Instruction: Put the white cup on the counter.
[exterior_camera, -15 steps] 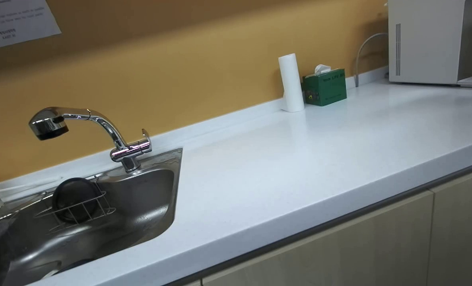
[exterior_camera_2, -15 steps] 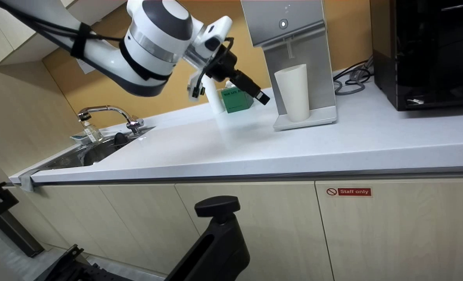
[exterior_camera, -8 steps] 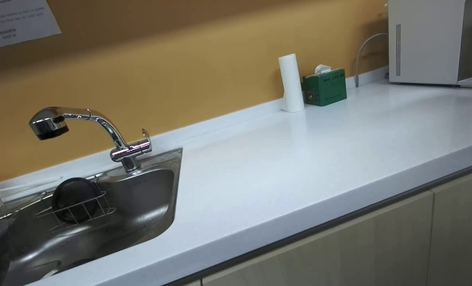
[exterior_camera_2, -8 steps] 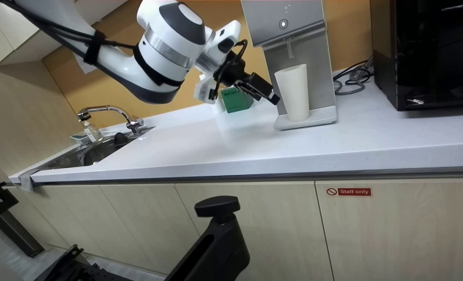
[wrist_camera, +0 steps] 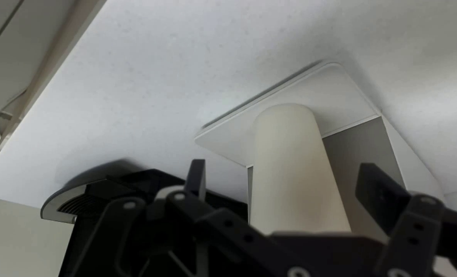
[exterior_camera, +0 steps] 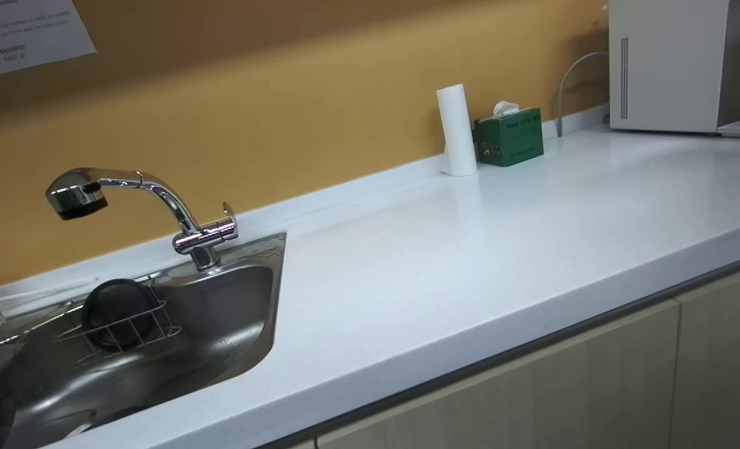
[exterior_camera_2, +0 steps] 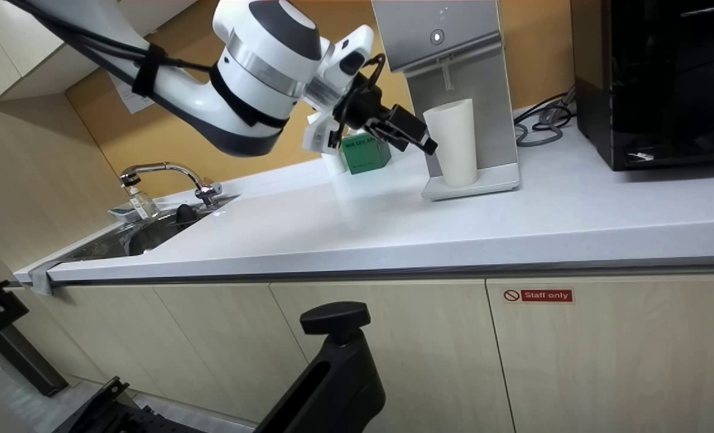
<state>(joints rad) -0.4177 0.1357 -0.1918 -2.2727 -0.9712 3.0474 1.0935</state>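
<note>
In the wrist view, the black, two-fingered pincer (wrist_camera: 284, 179) is spread wide and holds nothing; the plain, tapered white cup (wrist_camera: 297, 169) shows between its fingers (wrist_camera: 195, 179), with a gap on either side. It stands on the flat white base (wrist_camera: 336, 96) of a boxy grey dispenser (wrist_camera: 367, 154), not directly on the long, smooth white desk (wrist_camera: 166, 77).

In an exterior view, the cup is upright below the dispenser's slim spout (exterior_camera_2: 446, 73), and the fingers end next to its upper side; whether they touch, I cannot tell.

In an exterior view, the pincer is out of sight. A slim white paper roll (exterior_camera: 458, 134) and a green cardboard tissue box (exterior_camera: 512, 140) stand at the back of the desk.

I judge that lining up for the grasp is in hand. The next move calls for straddling the cup evenly, squeezing gently, lifting it off the base without bumping the spout, and setting it upright on the desk.
</note>
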